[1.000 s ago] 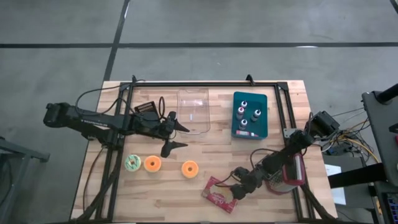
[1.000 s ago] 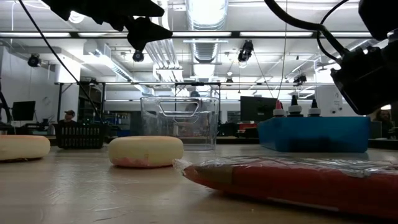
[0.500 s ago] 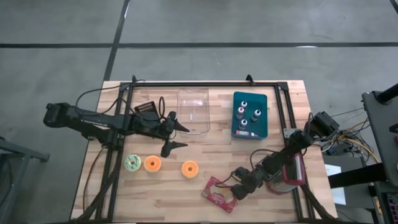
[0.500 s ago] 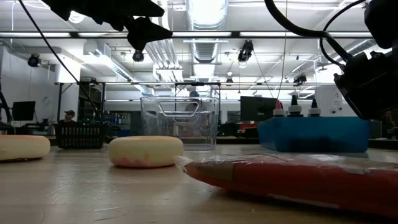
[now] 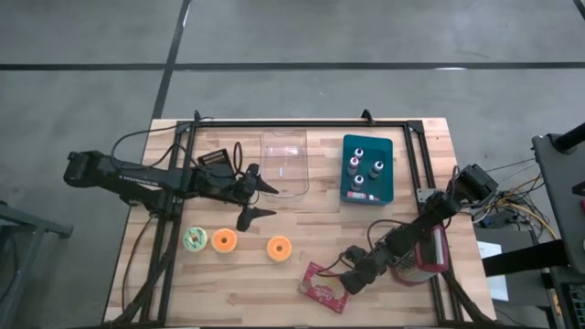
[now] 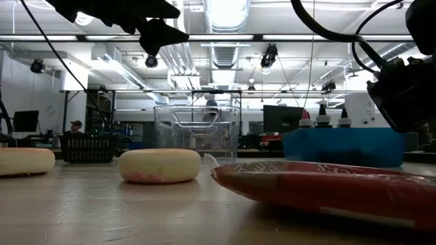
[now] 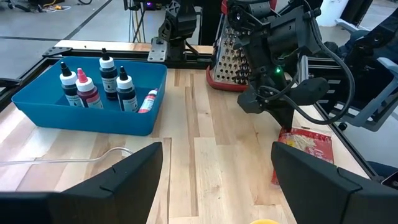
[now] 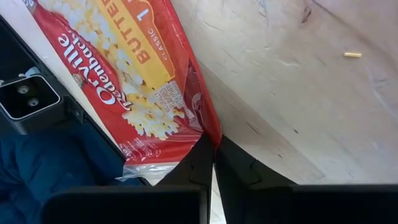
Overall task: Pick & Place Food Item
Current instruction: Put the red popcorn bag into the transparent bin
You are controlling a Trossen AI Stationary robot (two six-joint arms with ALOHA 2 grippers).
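Red plastic film wraps the popcorn bag point(image 8: 134, 93), and its print reads "Orville Redenbacher" along one edge, with "BUTTER" and "CLASSIC" on a yellow panel cut off by the picture's edge; smaller print on it is too fine to read. The right hand point(image 8: 213, 163) pinches the bag's edge, its fingers closed together on the film. From above, the bag point(image 5: 324, 290) lies near the table's point(image 5: 430, 137) front edge, right of the orange rings point(image 5: 279, 248), with the right hand point(image 5: 350, 278) on its right side and partly covering it. At table height the bag point(image 6: 327, 192) fills the foreground, its far end cut off. The left hand point(image 5: 259, 198) hangs spread open over the table's middle, beside the clear bin point(image 5: 284, 164). The bottles point(image 7: 99, 78) in the blue tray point(image 7: 74, 118) carry no labels that can be read.
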